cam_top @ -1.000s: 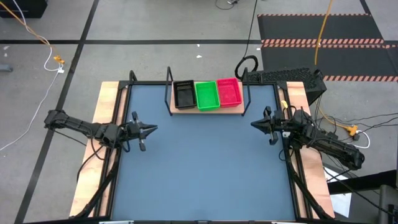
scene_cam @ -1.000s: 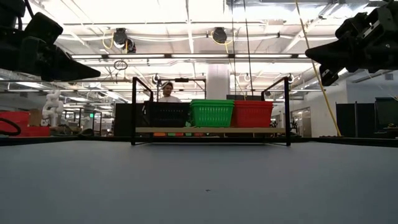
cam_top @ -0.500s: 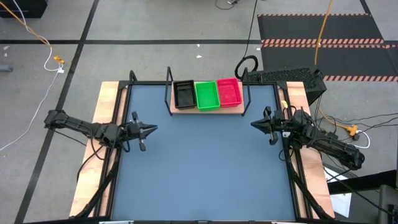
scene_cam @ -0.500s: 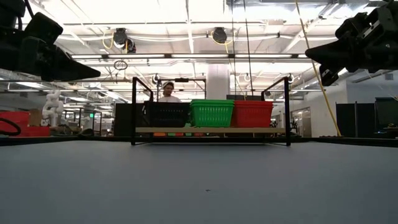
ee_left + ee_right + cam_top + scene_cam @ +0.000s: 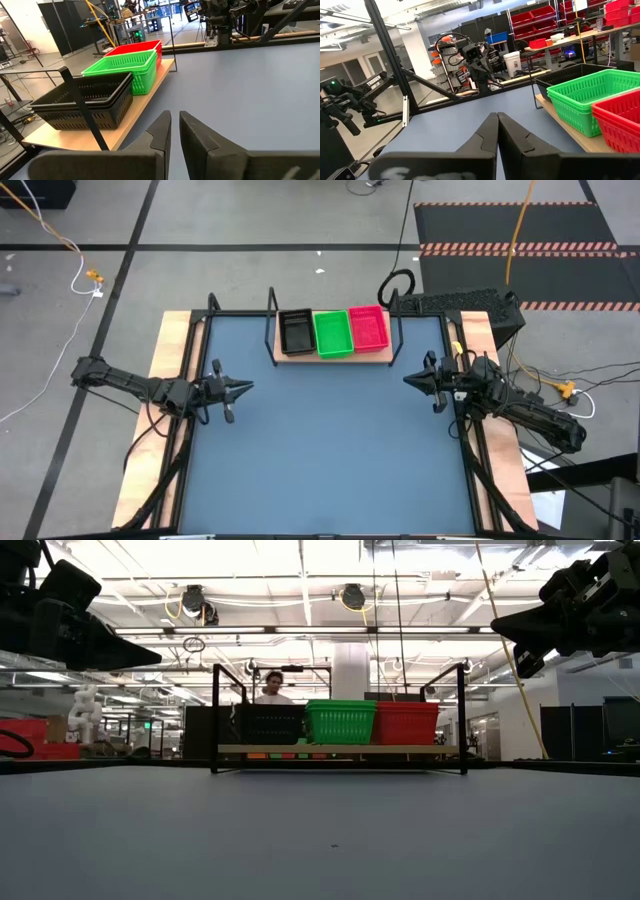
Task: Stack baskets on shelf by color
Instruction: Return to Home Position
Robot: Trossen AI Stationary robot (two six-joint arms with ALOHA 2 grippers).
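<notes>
Baskets [image 5: 340, 722] all sit on the shelf [image 5: 335, 359], which stands at the far edge of the table [image 5: 320, 460]. You have three nested stacks side by side on the wooden board: the black stack [image 5: 296, 332] at the left end, the green stack [image 5: 333, 333] in the middle and the pink-red stack [image 5: 368, 328] at the right end. From table height you see them flank to flank between the black wire uprights, with the green rim a touch higher than its neighbours. No basket lies on the blue-grey tabletop.

Your left gripper [image 5: 244, 388] hovers near the table's left edge, well apart from the shelf, and points inward across the table. Its wrist camera shows the fingers [image 5: 161, 131] drawn together with only a thin slit between them and nothing held. From there the black stack is nearest, with green and pink-red beyond it.

Your right gripper [image 5: 408, 380] mirrors it near the right edge, also well apart from the shelf and pointing inward. Its fingers [image 5: 489, 131] meet at the tips with nothing between them. From that wrist the pink-red stack is nearest and the green one lies past it.

In the low view both arms hang in the upper corners, clear of the tabletop. A person [image 5: 272, 687] shows in the room behind the shelf.
</notes>
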